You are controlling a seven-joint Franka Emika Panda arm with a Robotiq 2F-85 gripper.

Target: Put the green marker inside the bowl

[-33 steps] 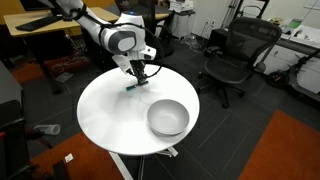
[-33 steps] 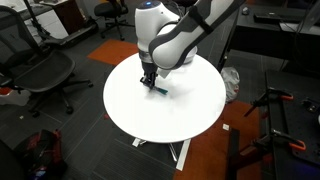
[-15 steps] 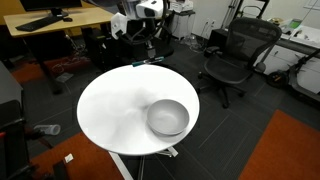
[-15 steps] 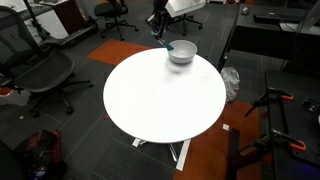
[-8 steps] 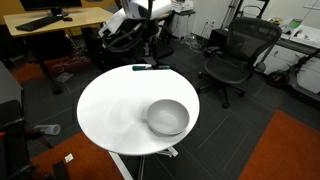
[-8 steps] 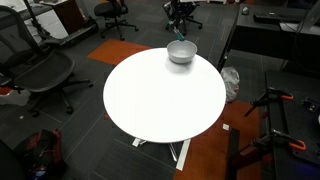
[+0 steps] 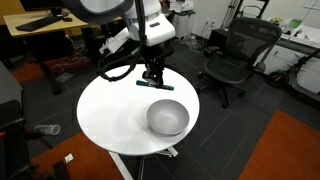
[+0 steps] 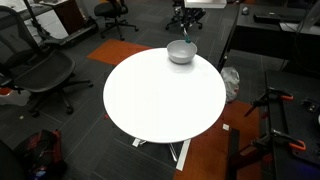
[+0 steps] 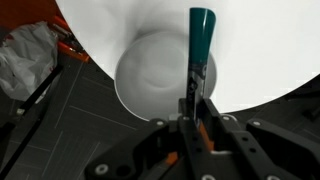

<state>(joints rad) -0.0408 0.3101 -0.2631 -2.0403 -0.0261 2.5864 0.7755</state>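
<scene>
Claw (image 7: 152,77) closer than before to the smooth round bowl (image 7: 167,118), clenched on the slim teal green marker (image 9: 200,40).

The bowl (image 7: 167,117) sits on the table (image 7: 105,115) near its edge; the green marker (image 9: 200,40), held in the gripper (image 9: 193,102), hangs above the bowl's rim

a slim teal-green marker (image 9: 201,40) shows against a smooth pale grey-white round bowl (image 9: 150,75) and a plain white round table (image 9: 270,50). the black gripper (image 9: 194,108) has orange carpet showing through its gaps. in an exterior view: rust-orange carpet patch (image 7: 290,150), dark grey floor (image 7: 240,125), black mesh office chair (image 7: 238,50).
</scene>
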